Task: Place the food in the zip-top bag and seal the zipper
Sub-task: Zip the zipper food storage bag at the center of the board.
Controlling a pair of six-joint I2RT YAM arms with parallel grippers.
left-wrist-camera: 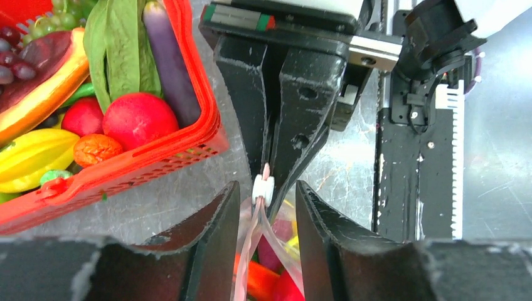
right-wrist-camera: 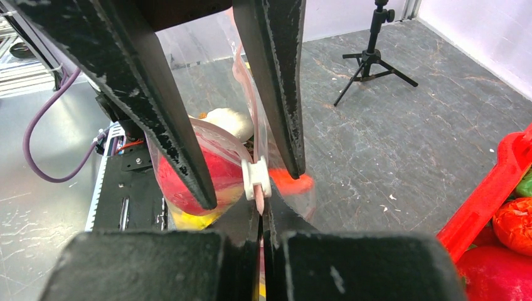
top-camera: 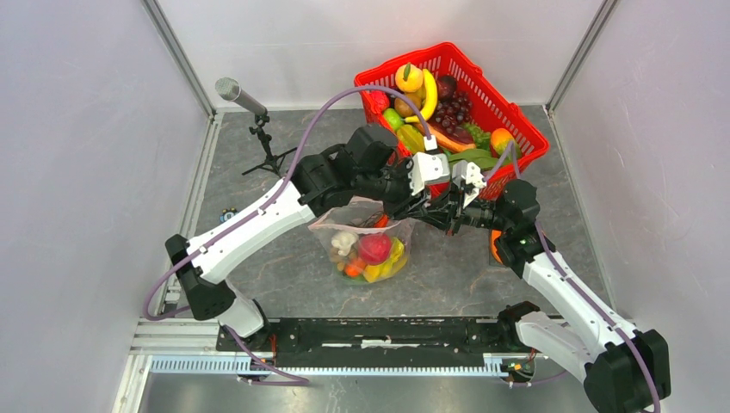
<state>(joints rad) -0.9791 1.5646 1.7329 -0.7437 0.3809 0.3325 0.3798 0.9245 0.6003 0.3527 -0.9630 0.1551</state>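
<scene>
The zip-top bag (top-camera: 366,245) lies mid-table, lifted at its mouth, with food inside: a red fruit (right-wrist-camera: 182,175), a cauliflower (right-wrist-camera: 229,122) and an orange carrot (right-wrist-camera: 292,182). My right gripper (right-wrist-camera: 262,229) is shut on the end of the pale pink zipper (left-wrist-camera: 251,251), just past the white slider (left-wrist-camera: 263,188). My left gripper (left-wrist-camera: 266,210) is open. Its fingers (right-wrist-camera: 169,125) stand on either side of the zipper and slider with a gap to each. In the top view both grippers meet above the bag's right corner, left gripper (top-camera: 430,194) facing right gripper (top-camera: 452,206).
A red mesh basket (top-camera: 525,129) full of more toy fruit and vegetables stands at the back right, close behind both wrists. A microphone on a small tripod (top-camera: 258,125) stands at the back left. White walls enclose the grey table on three sides.
</scene>
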